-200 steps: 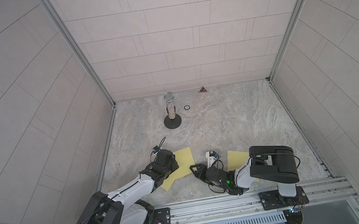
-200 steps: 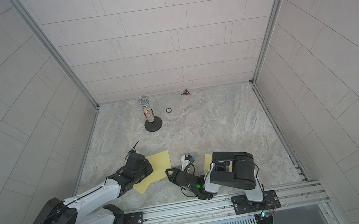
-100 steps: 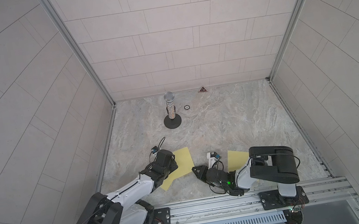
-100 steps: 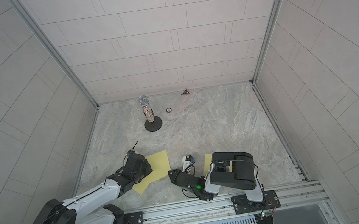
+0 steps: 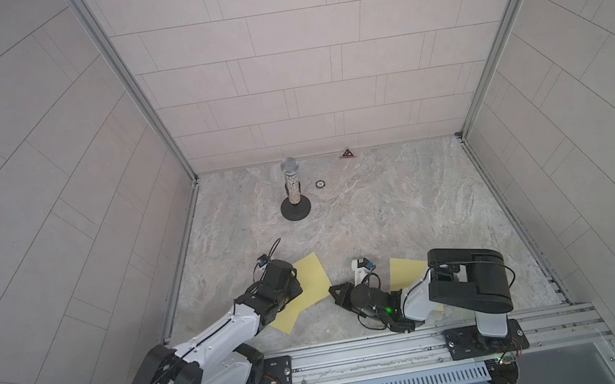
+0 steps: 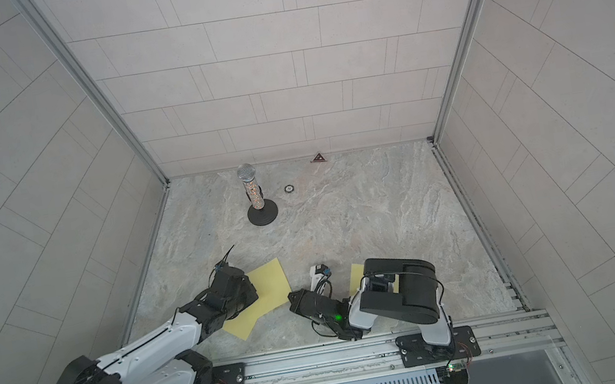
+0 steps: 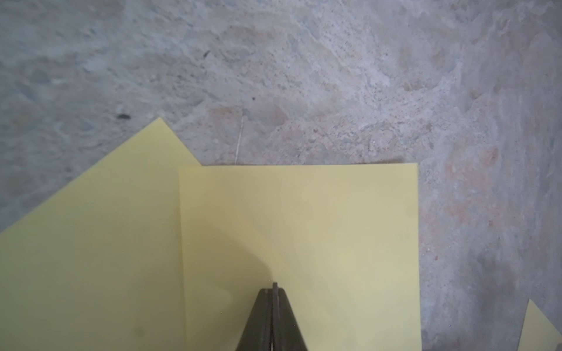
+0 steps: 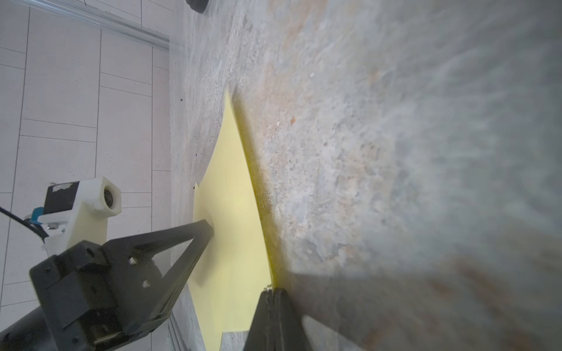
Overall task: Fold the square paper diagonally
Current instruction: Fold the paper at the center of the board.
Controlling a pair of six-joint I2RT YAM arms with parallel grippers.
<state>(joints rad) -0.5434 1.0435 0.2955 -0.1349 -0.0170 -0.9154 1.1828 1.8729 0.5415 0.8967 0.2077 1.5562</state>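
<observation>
Right gripper (image 5: 333, 290) has closed onto the square paper (image 5: 312, 279) since a second ago; left gripper (image 8: 209, 226) presses on the same sheet.
Right jaws are together and pinch the paper's edge facing the right arm; in the right wrist view that edge curls up off the stone tabletop (image 5: 383, 210). Left jaws look closed, tip down on the paper's top face. The paper is unfolded, at the table's front between both arms. It overlaps a second yellow sheet (image 5: 285, 320) that pokes out toward the left arm. A third yellow sheet (image 5: 404, 271) lies partly under the right arm, apart from those two. A microphone (image 5: 292, 191) on a round stand sits well back.
</observation>
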